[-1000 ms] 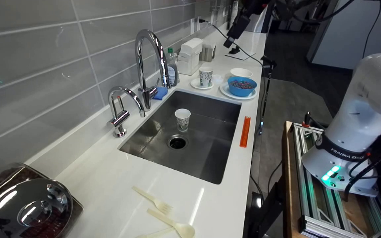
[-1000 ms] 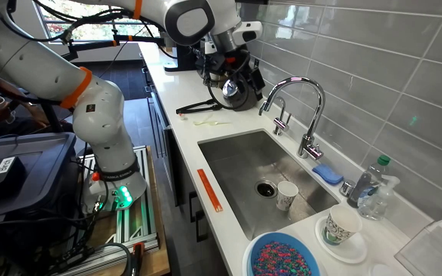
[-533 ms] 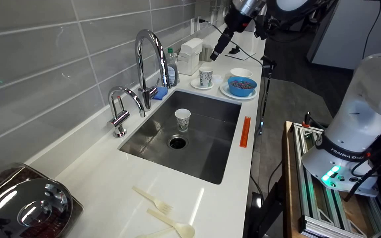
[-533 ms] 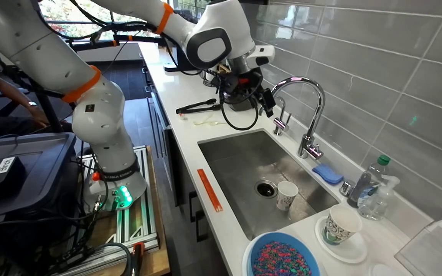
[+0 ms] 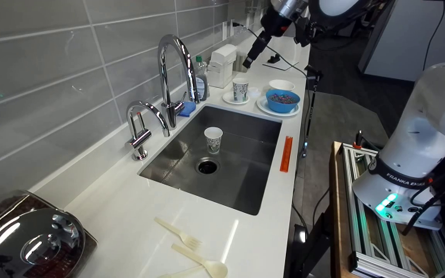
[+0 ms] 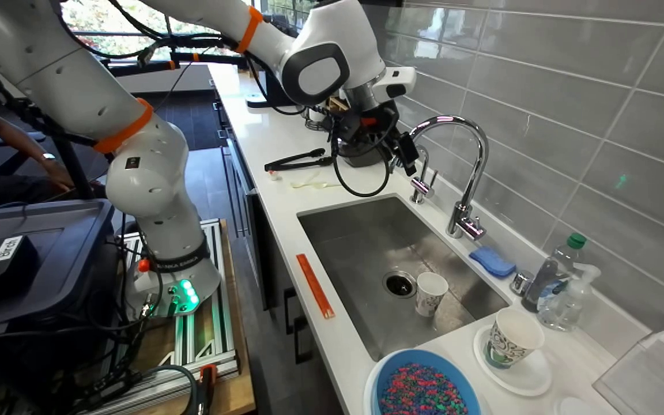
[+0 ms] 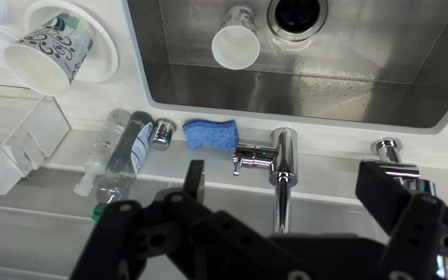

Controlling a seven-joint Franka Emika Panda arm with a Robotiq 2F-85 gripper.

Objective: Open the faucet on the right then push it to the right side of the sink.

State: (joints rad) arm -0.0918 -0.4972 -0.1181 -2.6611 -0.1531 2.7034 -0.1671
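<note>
The tall chrome faucet [image 5: 172,117] stands upright at the wall side of the steel sink [image 5: 242,185]. It also shows in an exterior view [image 6: 460,216] and the wrist view [image 7: 286,155]. Its side lever [image 7: 253,155] points toward the blue sponge. Its spout arches over the sink; its upper part is hidden in the wrist view. My gripper [image 7: 287,184] is open and empty, with the faucet neck seen between its fingers. It is raised above the counter [image 5: 247,63], and overlaps the spout side in an exterior view [image 6: 407,154]. The lever looks untouched.
A smaller chrome faucet [image 5: 139,139] stands beside the tall one, partly behind a finger in the wrist view [image 7: 389,149]. A paper cup [image 7: 237,44] stands in the sink. The sponge [image 7: 211,134], soap bottle [image 7: 128,147] and another paper cup [image 7: 53,54] are near the lever side.
My gripper has moved lower and toward the wall and faucets over the last second, with only a slight shift in the last half second. The faucets, cups and sponge have not moved.
</note>
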